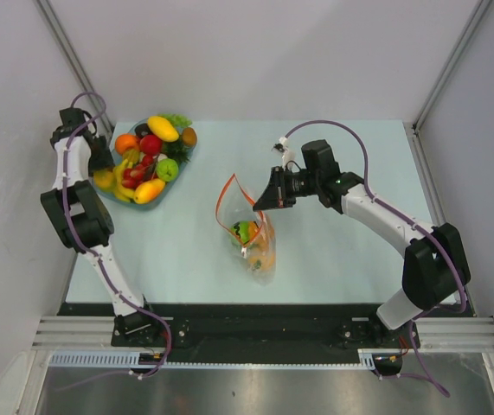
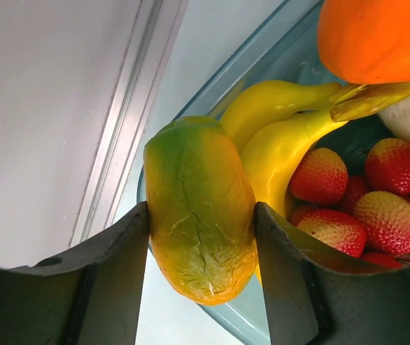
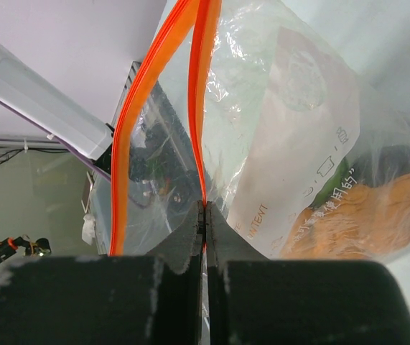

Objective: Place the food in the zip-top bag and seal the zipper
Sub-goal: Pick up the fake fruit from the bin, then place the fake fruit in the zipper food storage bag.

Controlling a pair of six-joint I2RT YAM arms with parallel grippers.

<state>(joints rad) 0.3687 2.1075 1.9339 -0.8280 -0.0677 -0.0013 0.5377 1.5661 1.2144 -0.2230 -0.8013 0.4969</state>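
Grippers | left gripper [image 2: 201, 215] clamps green-yellow fruit [image 2: 197, 180] in dish [image 2: 248, 61], table's [image 1: 333, 259] far-left corner | right gripper [image 3: 205, 212] pinched tight on zipper [image 3: 199, 108], zip-top bag [image 3: 298, 129] mid-table with green and orange food [image 1: 247, 232] inside

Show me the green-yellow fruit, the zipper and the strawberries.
green-yellow fruit [image 2: 201, 208]: left wrist view, its cracked middle.
zipper [image 3: 203, 36]: right wrist view, right strip.
strawberries [image 2: 322, 176]: left wrist view, leftmost berry.
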